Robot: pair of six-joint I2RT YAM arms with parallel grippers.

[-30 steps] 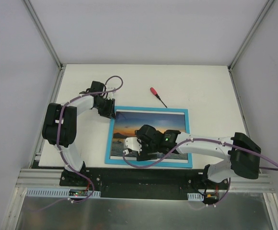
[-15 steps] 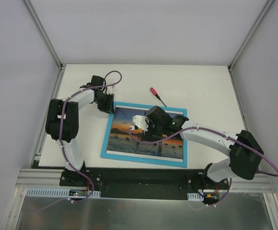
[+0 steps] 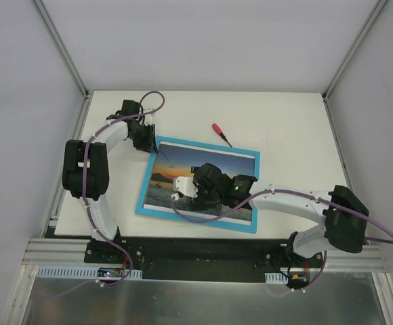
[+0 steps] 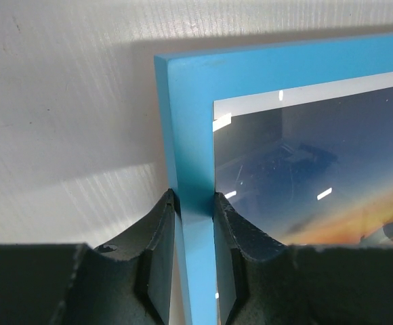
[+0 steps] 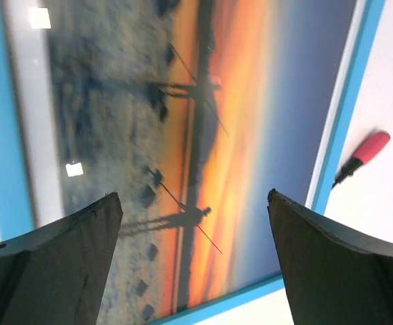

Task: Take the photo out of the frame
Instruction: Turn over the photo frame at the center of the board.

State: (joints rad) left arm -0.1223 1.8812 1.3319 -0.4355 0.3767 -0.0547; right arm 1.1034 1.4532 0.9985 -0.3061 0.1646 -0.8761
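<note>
While face-up, frame (image 4: 187, 108) edge w/in left tool (image 4: 194, 199)

The frame (image 4: 190, 135) wears a smooth turquoise coat with a soft satin sheen, no grain showing through, and its edges are crisp. Over the photo (image 5: 203, 135) lies a glossy clear face that throws back small white lights and a dim mirror of my own parts; whether it is glass or plastic I cannot tell. The table (image 4: 68, 101) is matt white with a fine ribbed texture and a few faint scuffs. My left gripper (image 4: 195, 204) has fingers (image 4: 157, 233) of dark, matt, plastic-looking material, faintly grainy; my right gripper (image 5: 192, 196) looks the same. The screwdriver (image 5: 369, 152) has a smooth red handle, plastic by its look.
</note>
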